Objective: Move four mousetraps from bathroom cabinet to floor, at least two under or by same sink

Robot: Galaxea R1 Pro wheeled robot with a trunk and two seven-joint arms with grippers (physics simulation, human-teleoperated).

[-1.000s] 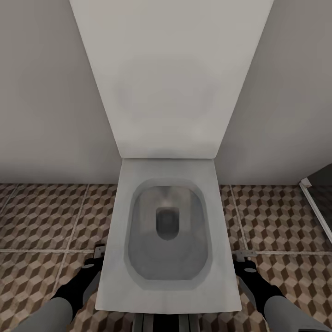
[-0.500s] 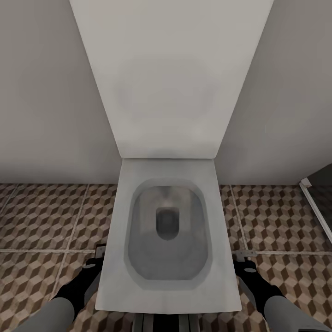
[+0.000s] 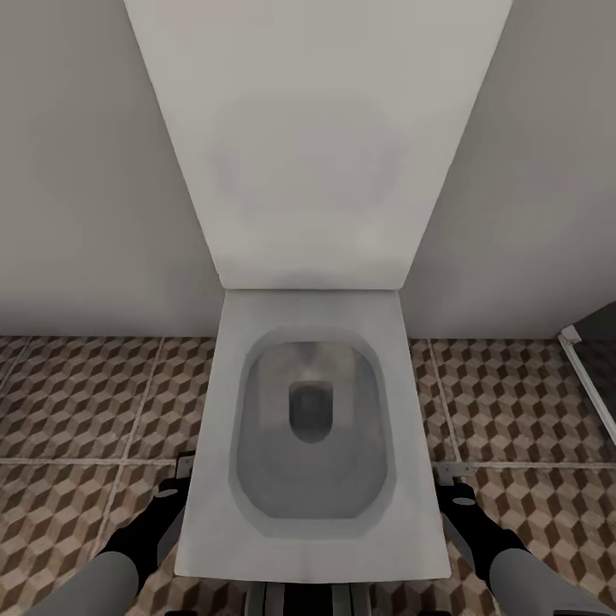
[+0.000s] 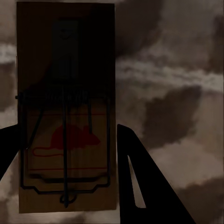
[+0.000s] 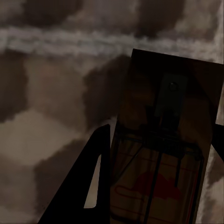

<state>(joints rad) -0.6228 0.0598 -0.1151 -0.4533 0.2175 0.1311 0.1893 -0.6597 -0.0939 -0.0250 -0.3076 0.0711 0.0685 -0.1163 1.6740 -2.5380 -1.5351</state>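
Two mousetraps are showing, one at each gripper, both hanging low over the bathroom floor (image 3: 77,402).

From the head camera, a white toilet (image 3: 312,428) is filling the middle of the frame, lid raised against the grey wall (image 3: 77,171). The cube-patterned tiles are spreading out on both sides of it. At lower left the left gripper (image 3: 182,469) is poking out beside the toilet's edge, with a pale sliver at its tip. At lower right the right gripper (image 3: 456,472) is doing the same on the other side. At the right edge a white-edged dark panel (image 3: 590,359) is cutting in.

In the left wrist view, the left mousetrap (image 4: 65,107) is taking up the left half of the frame, a dark wooden slab with grey wire and a red mouse print. A dark finger (image 4: 140,186) is lying against its long right edge, and the other finger is pressing in at the lower left edge, so the left gripper is clamping the slab across its width. Blurred tile is lying behind it.

In the right wrist view, the right mousetrap (image 5: 168,158) is sitting tilted in the lower right. A dark finger (image 5: 86,186) is lying along its left edge, and the other finger is barely showing at the far right edge, so this slab is gripped too.
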